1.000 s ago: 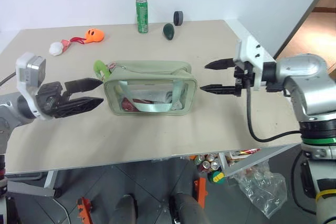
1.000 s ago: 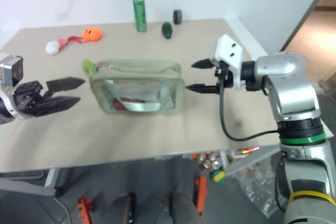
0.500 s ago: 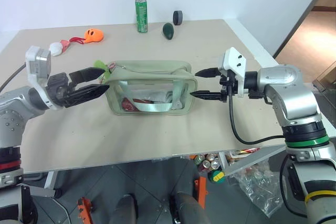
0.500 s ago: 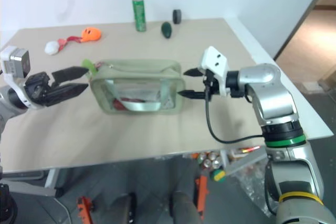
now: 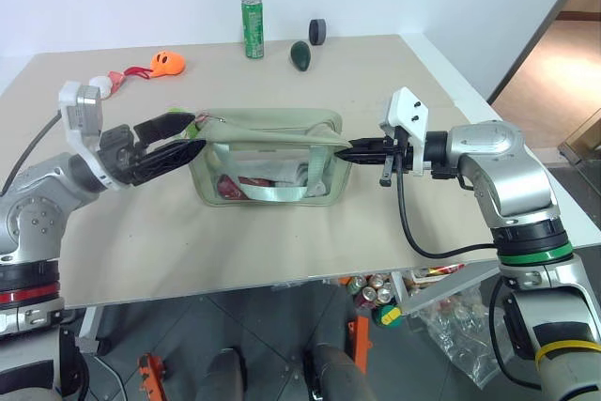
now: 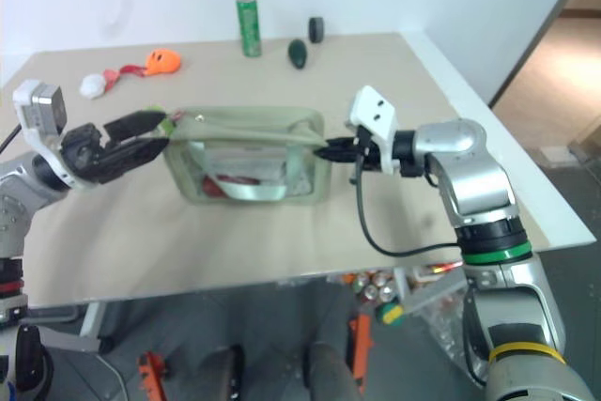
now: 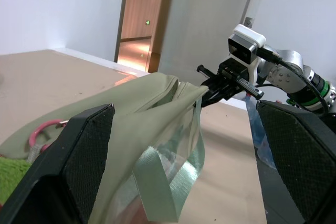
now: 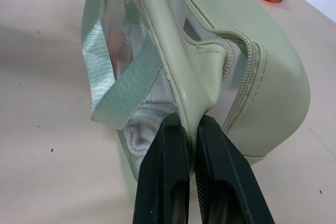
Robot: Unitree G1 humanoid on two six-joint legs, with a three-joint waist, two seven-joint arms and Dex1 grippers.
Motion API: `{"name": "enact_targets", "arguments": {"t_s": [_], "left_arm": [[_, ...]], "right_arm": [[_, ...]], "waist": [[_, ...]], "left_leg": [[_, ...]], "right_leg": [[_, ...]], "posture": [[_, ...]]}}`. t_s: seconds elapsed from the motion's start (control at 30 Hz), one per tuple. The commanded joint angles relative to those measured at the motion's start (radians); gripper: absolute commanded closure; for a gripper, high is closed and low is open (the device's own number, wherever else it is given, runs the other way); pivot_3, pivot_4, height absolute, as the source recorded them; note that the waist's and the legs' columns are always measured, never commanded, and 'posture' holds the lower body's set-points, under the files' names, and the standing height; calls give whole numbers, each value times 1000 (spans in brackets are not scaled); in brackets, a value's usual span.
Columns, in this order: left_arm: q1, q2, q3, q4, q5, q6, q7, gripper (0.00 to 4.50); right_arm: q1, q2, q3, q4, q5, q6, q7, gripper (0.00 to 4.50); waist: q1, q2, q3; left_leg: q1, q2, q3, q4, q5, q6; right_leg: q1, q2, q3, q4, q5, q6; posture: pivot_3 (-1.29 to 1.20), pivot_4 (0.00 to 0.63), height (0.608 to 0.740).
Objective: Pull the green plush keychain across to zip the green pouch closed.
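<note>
No legible txt on green pouch.

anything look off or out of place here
Only mildly: the pale sage-green fabric pouch has its right top edge pinched into a fold by the shut right gripper, so that corner looks pulled askew. The bright lime-green fuzzy plush keychain sits outside the open left gripper's fingers.

The pouch stood near the middle of the worktop. The plush keychain hung at its left end, outside the parted jaws of the left gripper. The right gripper pinched the pouch's right end. Behind, along the far edge, stood a can, with an egg-shaped object and a small disc to its right. An orange plush lay far left.
</note>
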Motion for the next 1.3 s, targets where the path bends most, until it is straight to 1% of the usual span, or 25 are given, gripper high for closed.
{"name": "enact_targets", "arguments": {"t_s": [0.03,0.13,0.23,0.33,0.57,0.73,0.87,1.07,1.3], "left_arm": [[-30,6,61,22,-3,-37,37,0],[-71,12,109,136,18,-61,124,0],[-108,31,121,267,78,-98,180,0],[-125,41,116,339,111,-125,176,0],[-143,26,68,464,198,-169,176,0],[-111,15,17,451,230,-162,105,0],[-105,-4,-18,417,252,-141,111,0],[-116,-35,-40,381,261,-114,136,0],[-154,-44,-22,385,250,-87,159,0]], "right_arm": [[-4,3,-1,-8,3,-11,3,4463],[-3,7,0,-9,-1,-9,-7,4463],[3,9,1,-13,-2,-4,-10,4463],[10,10,3,-19,-4,-2,-12,4463],[22,16,3,-37,-4,2,-29,4463],[37,9,-5,-58,-1,13,-39,4463],[44,6,-7,-68,0,19,-44,4463],[53,4,-7,-84,3,29,-51,4463],[62,2,-11,-91,6,37,-58,4463]], "waist": [[0,0,0],[0,0,0],[0,0,0],[-1,0,0],[-1,-2,-1],[-1,-2,-1],[-1,-2,-1],[-1,-2,-1],[-1,-2,-2]], "left_leg": [[0,0,0,0,0,0],[0,0,0,0,0,0],[0,0,0,0,0,0],[0,0,1,0,0,0],[0,0,1,0,0,0],[1,0,2,1,0,0],[1,0,2,1,0,0],[1,0,2,1,0,0],[1,0,2,1,0,0]], "right_leg": [[0,0,0,0,0,0],[0,0,0,0,0,0],[0,0,0,0,1,0],[0,0,1,0,1,0],[0,0,1,0,2,0],[0,0,2,0,2,1],[0,1,2,0,2,1],[0,1,3,0,3,1],[0,1,3,0,3,2]], "posture": [[0,150,740],[0,150,740],[0,150,740],[0,150,740],[0,150,740],[0,150,740],[0,150,740],[0,150,740],[0,150,740]]}}
